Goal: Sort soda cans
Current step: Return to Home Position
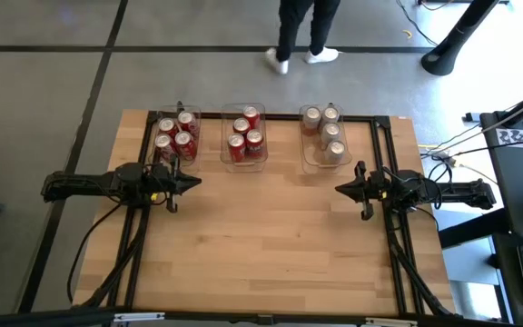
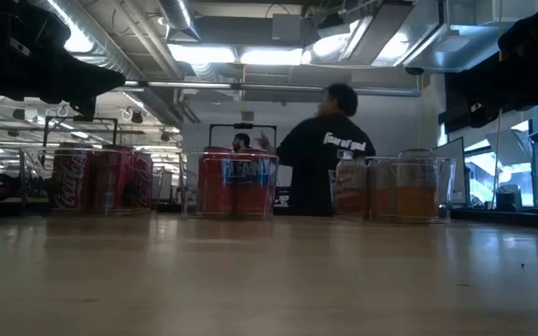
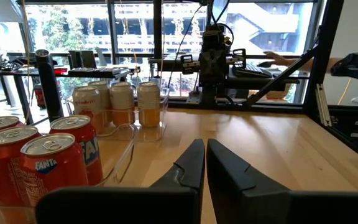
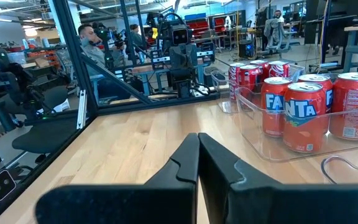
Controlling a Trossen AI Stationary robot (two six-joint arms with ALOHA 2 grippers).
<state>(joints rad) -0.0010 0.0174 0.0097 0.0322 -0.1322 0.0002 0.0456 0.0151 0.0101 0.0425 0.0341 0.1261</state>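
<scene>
Soda cans (image 1: 245, 136) all sit in three clear bins in a row at the worktop's (image 1: 271, 245) far edge. Four red in left bin (image 1: 198, 127), four red Fanta in middle bin (image 1: 227, 113), four silver in right bin (image 1: 310, 154). Left gripper (image 1: 192, 183) is just in front of the left bin, jaws closed, holding nothing. Right gripper (image 1: 341, 189) is near the right bin, jaws closed, also empty. Both point inward, facing each other. Person (image 1: 302, 32) stands beyond the far edge.
</scene>
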